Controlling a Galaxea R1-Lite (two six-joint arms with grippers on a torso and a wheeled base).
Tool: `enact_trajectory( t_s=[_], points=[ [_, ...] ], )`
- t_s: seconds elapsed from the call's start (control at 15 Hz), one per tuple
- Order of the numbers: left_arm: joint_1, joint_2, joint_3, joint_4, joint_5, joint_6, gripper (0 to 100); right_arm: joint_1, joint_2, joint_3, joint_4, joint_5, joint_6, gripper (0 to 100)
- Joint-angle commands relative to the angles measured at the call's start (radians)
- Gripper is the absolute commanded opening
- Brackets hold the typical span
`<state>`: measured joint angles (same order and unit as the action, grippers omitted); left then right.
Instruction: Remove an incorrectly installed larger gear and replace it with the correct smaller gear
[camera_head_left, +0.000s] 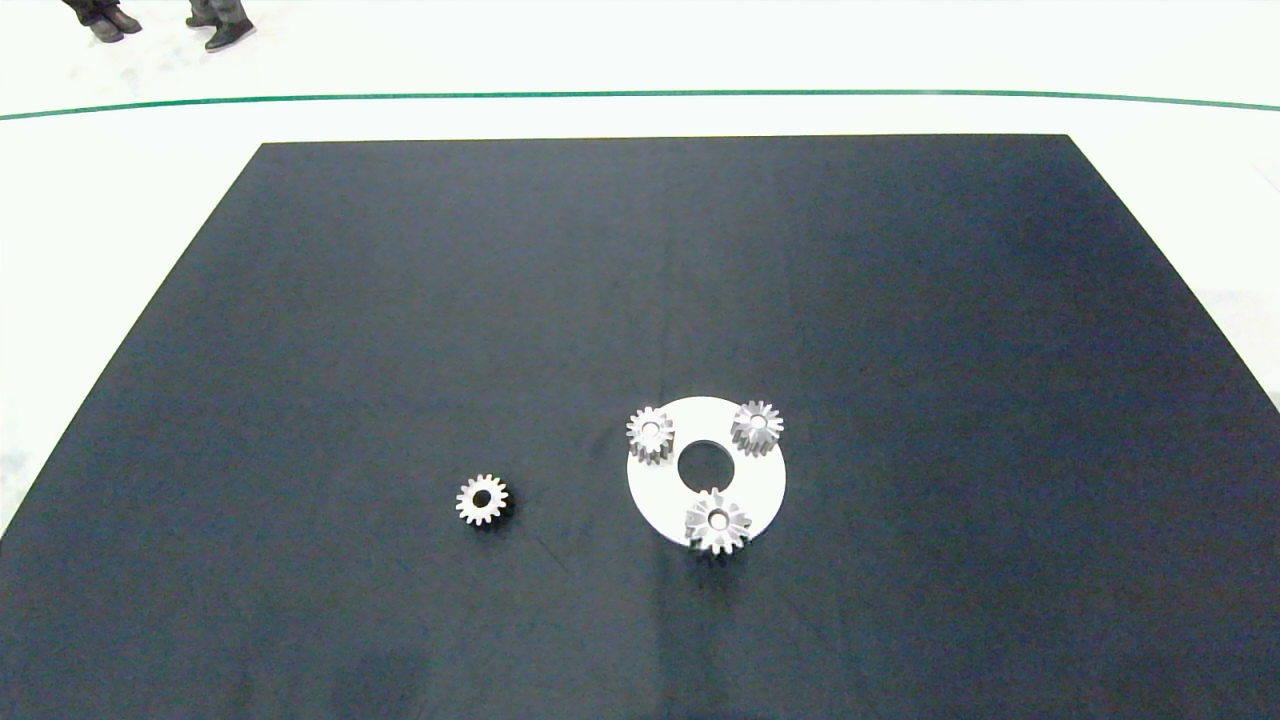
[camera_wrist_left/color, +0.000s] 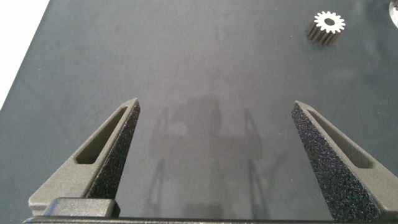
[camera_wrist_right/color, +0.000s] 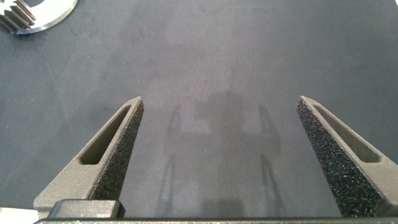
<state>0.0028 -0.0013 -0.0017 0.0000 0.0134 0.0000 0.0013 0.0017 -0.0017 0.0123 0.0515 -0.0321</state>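
Silver metal showing nearest on the white disc (camera_head_left: 765, 490): sitting at its near edge, the larger gear (camera_head_left: 717, 521) with long flared teeth, wrongly installed and not yet removed. Lying loose on the dark tabletop (camera_head_left: 900, 350), well apart to the disc's left, the smaller gear (camera_head_left: 482, 499), also showing far ahead of the left tool (camera_wrist_left/color: 216, 109). Hovering above bare tabletop, both the left tool and the right tool (camera_wrist_right/color: 220, 102), each spread wide and gripping nothing; neither reaching into the head view. Sitting at the disc's far side, two small gears (camera_head_left: 650, 433), apparently correct. Judging by this, nothing done yet: lifting off, then replacing, both remaining. Standing beyond the tabletop, a person's shoes (camera_head_left: 228, 35).
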Motion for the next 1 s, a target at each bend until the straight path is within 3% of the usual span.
enact_trajectory(
  t_s=[0.07,1.0],
  points=[
    [0.000,0.001,0.000,0.002,-0.001,0.000,100,0.000,0.001,0.000,0.001,0.001,0.001,100],
    [-0.001,0.001,-0.004,0.003,-0.007,0.009,100,0.000,0.001,-0.001,0.005,0.001,-0.002,100]
  ],
)
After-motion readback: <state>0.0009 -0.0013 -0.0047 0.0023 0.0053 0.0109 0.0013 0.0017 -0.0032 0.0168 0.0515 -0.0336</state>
